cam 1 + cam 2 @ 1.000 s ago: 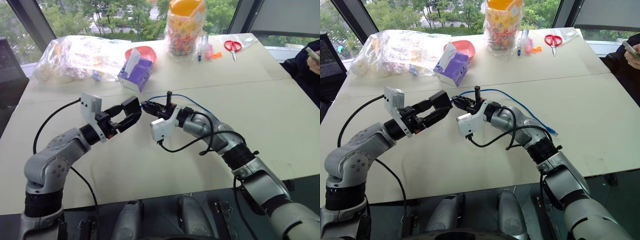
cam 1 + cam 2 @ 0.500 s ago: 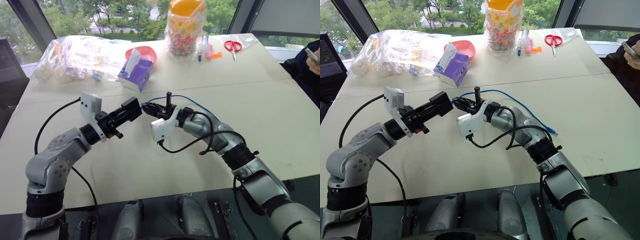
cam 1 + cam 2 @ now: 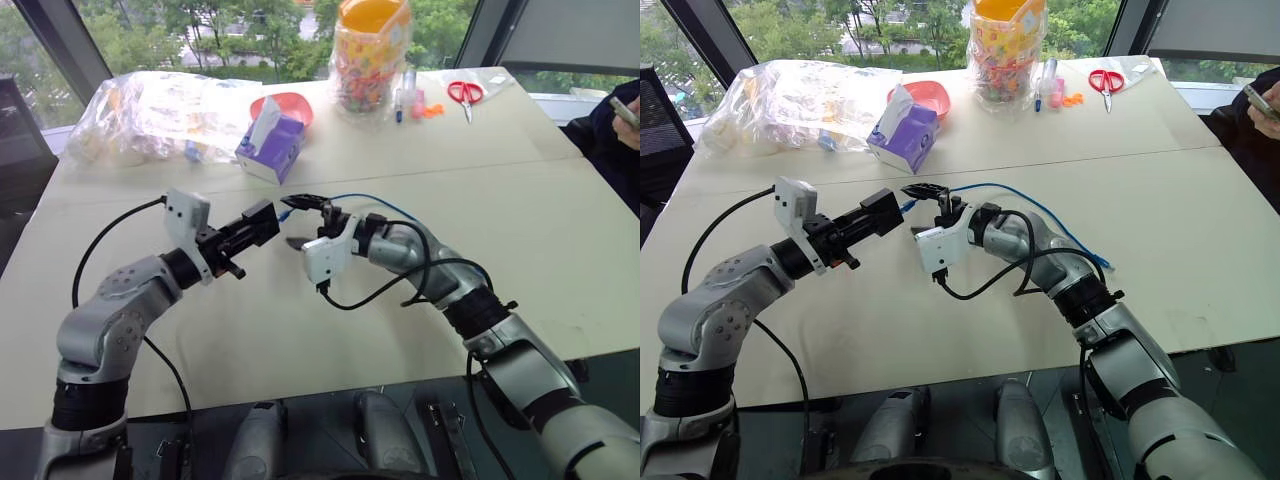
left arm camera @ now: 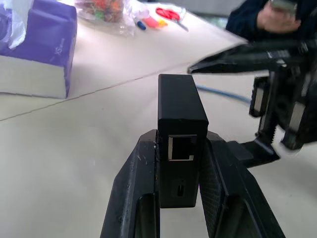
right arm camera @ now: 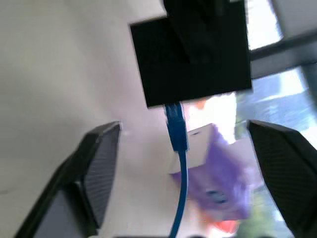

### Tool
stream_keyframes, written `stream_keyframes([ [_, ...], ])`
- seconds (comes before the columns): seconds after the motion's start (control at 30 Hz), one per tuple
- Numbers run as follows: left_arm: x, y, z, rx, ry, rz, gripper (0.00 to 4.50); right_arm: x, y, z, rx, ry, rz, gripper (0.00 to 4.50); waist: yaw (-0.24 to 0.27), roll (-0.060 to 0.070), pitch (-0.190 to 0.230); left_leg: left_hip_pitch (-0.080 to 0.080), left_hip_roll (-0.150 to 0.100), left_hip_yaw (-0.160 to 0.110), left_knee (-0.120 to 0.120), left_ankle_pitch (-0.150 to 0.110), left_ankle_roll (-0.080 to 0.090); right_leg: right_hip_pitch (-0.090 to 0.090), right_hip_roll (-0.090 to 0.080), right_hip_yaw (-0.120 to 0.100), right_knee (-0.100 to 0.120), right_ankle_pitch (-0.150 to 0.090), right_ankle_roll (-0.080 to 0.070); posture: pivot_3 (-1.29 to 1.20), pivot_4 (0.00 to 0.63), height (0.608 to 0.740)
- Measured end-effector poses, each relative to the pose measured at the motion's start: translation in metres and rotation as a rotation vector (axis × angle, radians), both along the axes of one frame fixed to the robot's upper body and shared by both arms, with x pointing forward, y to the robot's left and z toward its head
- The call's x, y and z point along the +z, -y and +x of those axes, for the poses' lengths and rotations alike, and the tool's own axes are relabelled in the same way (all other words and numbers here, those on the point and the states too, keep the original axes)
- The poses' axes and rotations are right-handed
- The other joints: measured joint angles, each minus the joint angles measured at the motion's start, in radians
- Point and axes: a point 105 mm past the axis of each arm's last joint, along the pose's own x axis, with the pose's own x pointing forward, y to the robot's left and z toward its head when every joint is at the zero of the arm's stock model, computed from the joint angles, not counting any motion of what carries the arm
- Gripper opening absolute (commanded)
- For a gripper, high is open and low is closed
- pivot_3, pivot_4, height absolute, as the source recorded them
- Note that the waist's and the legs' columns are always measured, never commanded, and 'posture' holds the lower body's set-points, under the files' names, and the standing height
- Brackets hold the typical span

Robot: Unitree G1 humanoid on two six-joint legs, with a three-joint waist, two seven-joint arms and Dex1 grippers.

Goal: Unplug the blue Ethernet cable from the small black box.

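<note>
small black box (image 4: 181, 131), port toward wrist

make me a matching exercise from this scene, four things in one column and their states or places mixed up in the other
Things:
1. left gripper
2. right gripper
3. blue Ethernet cable
4. scissors

States or places:
a. open, fingers spread wide
b. lying near the table's far right corner
c. shut on the small black box
d. its plug meets one face of the box

Pairs: 1-c, 2-a, 3-d, 4-b
</note>
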Motion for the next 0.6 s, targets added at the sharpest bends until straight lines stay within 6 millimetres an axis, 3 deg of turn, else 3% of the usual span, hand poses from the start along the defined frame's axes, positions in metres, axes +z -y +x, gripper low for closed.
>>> stream_keyframes([
  [0.13, -0.007, -0.002, -0.001, -0.054, -0.009, 0.045, 0.47, 0.008, 0.011, 0.003, 0.037, -0.28, 0.011, 3.85, 0.001, 0.0, 0.0, 0.0, 0.0, 0.0, 0.001, 0.0, 0.0, 0.0, 0.0, 0.0, 0.0, 0.0, 0.0, 0.0, 0.15, 0.74],
  [0.27, 0.007, -0.001, -0.008, -0.194, 0.017, 0.085, 0.47, 0.036, 0.026, 0.0, 0.135, -0.683, 0.092, 3.85, 0.0, 0.0, 0.0, 0.0, 0.0, 0.0, 0.001, 0.0, 0.0, 0.001, 0.0, 0.0, 0.0, 0.0, 0.0, 0.0, 0.15, 0.74],
  [0.37, 0.014, 0.003, -0.014, -0.29, 0.017, 0.056, 0.47, 0.054, 0.036, 0.01, 0.154, -0.907, 0.203, 3.85, -0.001, 0.0, 0.0, 0.001, 0.0, 0.0, 0.0, 0.0, 0.0, 0.001, 0.0, 0.0, 0.0, 0.0, 0.0, 0.0, 0.15, 0.74],
  [0.6, 0.03, 0.004, -0.018, -0.38, 0.035, 0.014, 0.47, 0.052, 0.04, 0.002, 0.246, -1.212, 0.233, 3.85, -0.002, 0.0, 0.0, 0.0, 0.001, 0.0, 0.0, 0.0, 0.0, 0.0, 0.001, -0.001, 0.0, 0.0, 0.0, 0.0, 0.15, 0.74],
])
